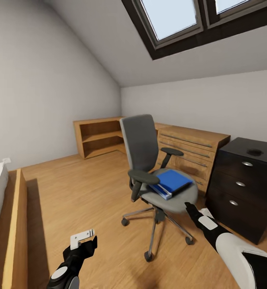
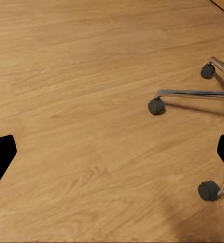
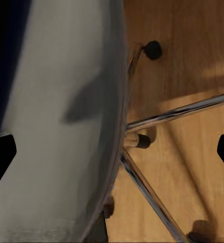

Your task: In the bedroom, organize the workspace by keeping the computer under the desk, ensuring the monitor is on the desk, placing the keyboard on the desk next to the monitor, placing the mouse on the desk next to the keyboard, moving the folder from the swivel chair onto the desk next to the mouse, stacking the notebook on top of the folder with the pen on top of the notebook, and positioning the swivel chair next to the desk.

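A grey swivel chair [image 1: 140,141] stands mid-room on the wood floor. On its seat lies a blue folder [image 1: 171,181], with white page edges showing under its cover. My right gripper [image 1: 188,207] hovers at the seat's near right edge, close to the folder but not touching it. In the right wrist view the right gripper [image 3: 112,152] is open over the grey seat [image 3: 56,126] and the chrome chair base [image 3: 167,119]. My left gripper [image 1: 90,243] hangs low over bare floor left of the chair. It is open [image 2: 112,152], with the chair's casters [image 2: 156,106] beyond it.
A black drawer cabinet [image 1: 245,184] stands right of the chair, and a wooden drawer unit [image 1: 193,150] sits behind it. A low wooden shelf [image 1: 99,138] fills the far corner. A bed with a wooden side rail [image 1: 15,224] runs along the left. Sloped ceiling with a skylight above.
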### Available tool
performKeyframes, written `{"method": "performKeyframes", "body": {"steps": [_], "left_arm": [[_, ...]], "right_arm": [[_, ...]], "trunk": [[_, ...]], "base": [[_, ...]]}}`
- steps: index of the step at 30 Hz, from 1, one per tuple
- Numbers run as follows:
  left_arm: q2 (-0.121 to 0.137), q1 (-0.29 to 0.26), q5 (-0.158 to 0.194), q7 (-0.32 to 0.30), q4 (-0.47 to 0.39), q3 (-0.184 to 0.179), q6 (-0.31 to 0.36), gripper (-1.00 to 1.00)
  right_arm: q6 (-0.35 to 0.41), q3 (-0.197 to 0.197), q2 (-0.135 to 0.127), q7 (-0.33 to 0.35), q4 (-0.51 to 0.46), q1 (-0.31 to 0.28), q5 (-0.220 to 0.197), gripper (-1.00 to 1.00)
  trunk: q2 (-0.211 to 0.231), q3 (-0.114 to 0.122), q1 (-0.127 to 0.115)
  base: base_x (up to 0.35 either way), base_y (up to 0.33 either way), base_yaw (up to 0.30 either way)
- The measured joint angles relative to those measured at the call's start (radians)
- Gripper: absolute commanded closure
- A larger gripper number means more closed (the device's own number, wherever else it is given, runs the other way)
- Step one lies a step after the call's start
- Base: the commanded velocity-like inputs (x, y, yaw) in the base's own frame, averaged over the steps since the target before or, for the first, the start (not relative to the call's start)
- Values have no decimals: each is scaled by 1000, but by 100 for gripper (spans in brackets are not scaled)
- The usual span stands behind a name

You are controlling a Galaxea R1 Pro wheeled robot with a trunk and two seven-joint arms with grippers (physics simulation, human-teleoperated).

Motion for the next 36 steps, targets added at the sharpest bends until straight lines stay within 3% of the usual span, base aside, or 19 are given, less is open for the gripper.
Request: {"method": "performKeyframes", "body": {"steps": [6, 10, 17, 25, 33, 36], "left_arm": [[0, 0, -1, 0, 0, 0, -1, -100], [1, 0, -2, -1, 0, 0, -1, -100], [0, 0, -2, -2, 0, 0, -1, -100], [0, 0, -2, -2, 0, 0, -1, -100], [0, 0, -5, -1, 0, -3, -2, -100], [0, 0, -7, -1, 0, -4, -2, -100]], "right_arm": [[2, 0, 9, -1, 5, 1, -1, -100], [26, -15, 36, 0, 11, 0, 3, -100], [83, -8, 70, 1, -11, 0, -1, -100], [85, -10, 71, 0, -12, 0, 2, -100], [85, 0, 72, 3, -14, 0, -3, -100], [84, -12, 72, 1, -12, 0, 5, -100]], "trunk": [[0, 0, 0], [0, 0, -1], [0, 0, -1], [0, 0, -1], [0, 0, -1], [0, 0, -1]], "base": [[-55, 0, 0], [-2, 0, 0], [0, 0, 0], [2, 0, 0], [283, 0, 0], [323, 0, 0]]}}
